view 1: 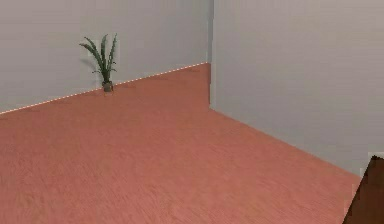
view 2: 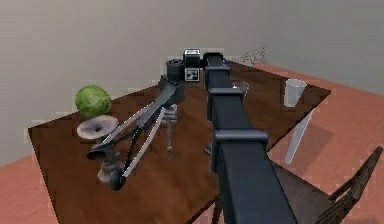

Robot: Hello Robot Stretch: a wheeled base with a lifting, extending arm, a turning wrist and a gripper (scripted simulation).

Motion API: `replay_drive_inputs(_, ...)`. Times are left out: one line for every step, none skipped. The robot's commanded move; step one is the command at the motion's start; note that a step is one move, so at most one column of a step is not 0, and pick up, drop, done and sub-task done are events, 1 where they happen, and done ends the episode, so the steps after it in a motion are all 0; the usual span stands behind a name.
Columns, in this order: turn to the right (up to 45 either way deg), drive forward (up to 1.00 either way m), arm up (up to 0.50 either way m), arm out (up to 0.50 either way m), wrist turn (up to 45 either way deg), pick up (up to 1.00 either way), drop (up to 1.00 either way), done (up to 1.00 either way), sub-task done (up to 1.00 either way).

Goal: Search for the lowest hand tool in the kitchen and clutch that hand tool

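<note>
My gripper (view 2: 112, 170) reaches low over the dark wooden surface (view 2: 265, 105), near its edge, and I cannot tell whether it holds anything. Just beside the fingers sits a pale bowl (view 2: 97, 127), with a round green lettuce (view 2: 92, 99) beyond it. A thin grey piece (view 2: 170, 130) stands under the gripper's body; I cannot tell whether it is the hand tool. A cup (view 2: 293, 92) stands well apart, past my arm (view 2: 235, 140).
</note>
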Motion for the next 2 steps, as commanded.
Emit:
replay_drive_inputs(0.0, 0.0, 0.0, 0.0, 45.0, 0.0, 0.0, 0.0, 0.0)
replay_drive_inputs(0.0, 0.0, 0.0, 0.0, 45.0, 0.0, 0.0, 0.0, 0.0)
